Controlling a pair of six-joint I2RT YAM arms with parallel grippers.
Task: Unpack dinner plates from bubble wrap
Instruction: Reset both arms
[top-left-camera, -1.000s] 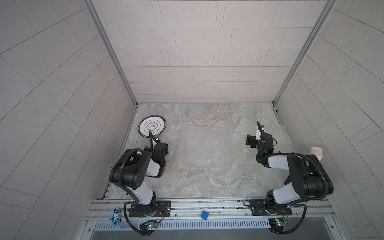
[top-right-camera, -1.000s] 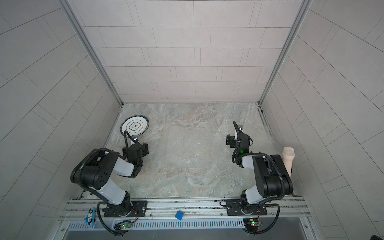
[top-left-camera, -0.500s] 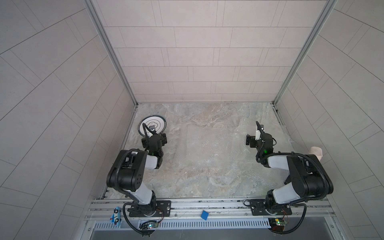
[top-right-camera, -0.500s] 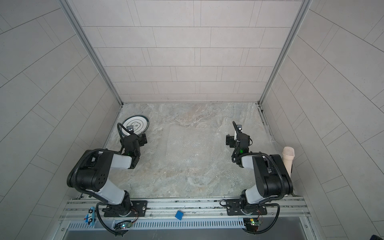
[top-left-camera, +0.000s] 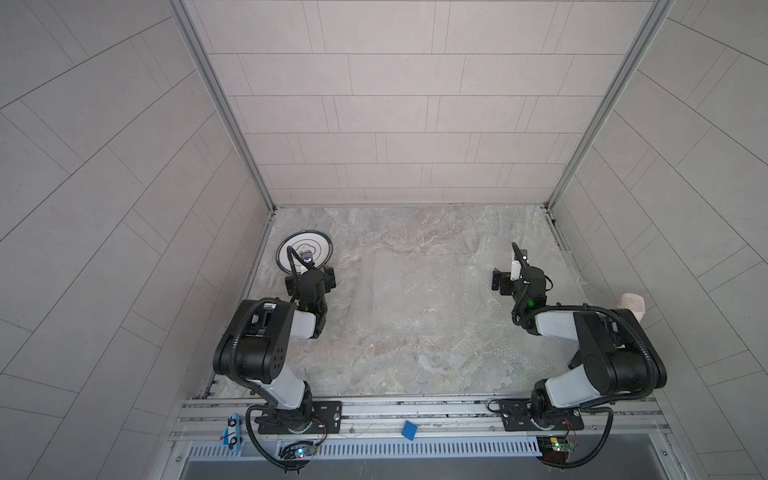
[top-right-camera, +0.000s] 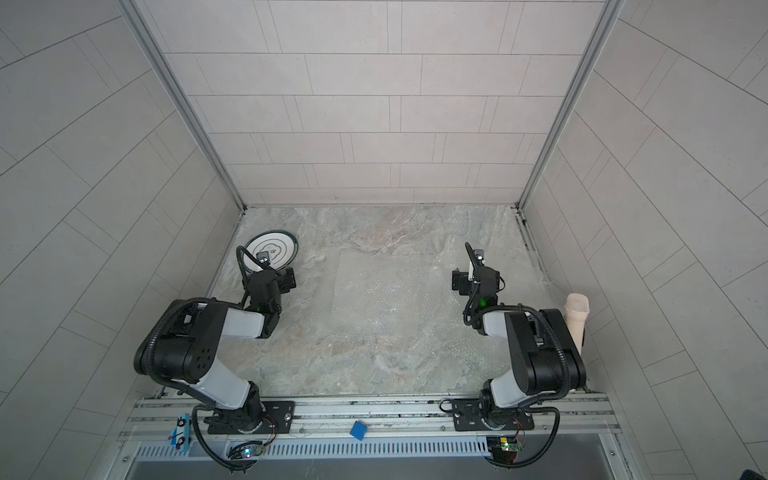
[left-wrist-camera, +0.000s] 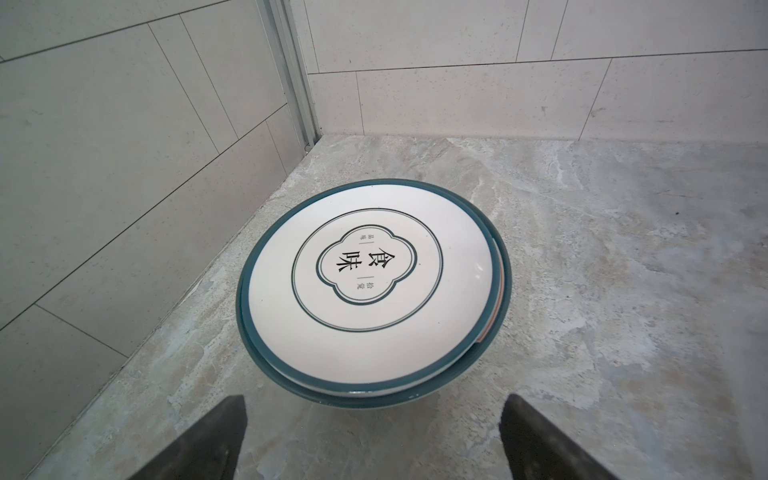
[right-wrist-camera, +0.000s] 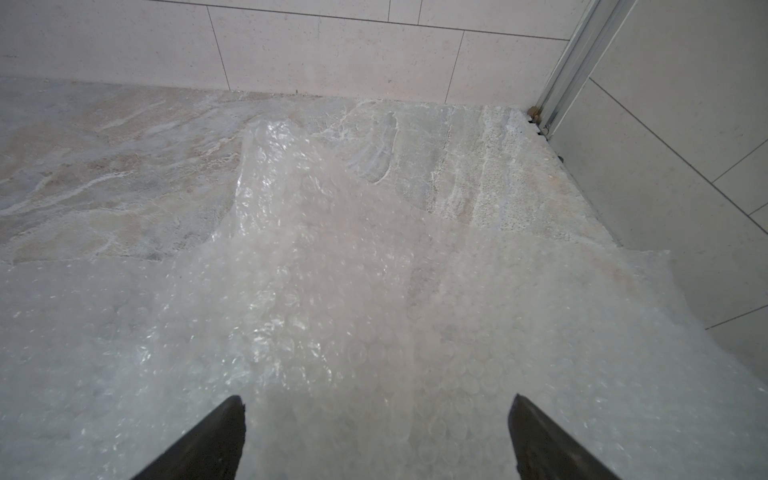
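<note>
The dinner plates (left-wrist-camera: 370, 286) sit stacked near the back left corner. The top one is white with a dark green rim and black characters in its centre, and more rims show beneath it. Both top views show the stack (top-left-camera: 305, 251) (top-right-camera: 272, 249), partly covered by my left wrist. My left gripper (left-wrist-camera: 374, 401) is open just short of the stack's near edge, holding nothing. Clear bubble wrap (right-wrist-camera: 332, 332) lies flat in overlapping sheets over the middle (top-left-camera: 415, 286) and right of the floor. My right gripper (right-wrist-camera: 376, 401) hangs open above it, holding nothing.
A pinkish textured cup (top-left-camera: 632, 303) (top-right-camera: 577, 316) stands by the right wall beside my right arm. Tiled walls close in the left, back and right sides. A small blue square (top-left-camera: 409, 430) and a blue toy car (top-left-camera: 230, 430) lie on the front rail.
My left gripper has swung back and left toward the plates, and its wrist now overlaps the stack in the top views. The right arm has not moved.
</note>
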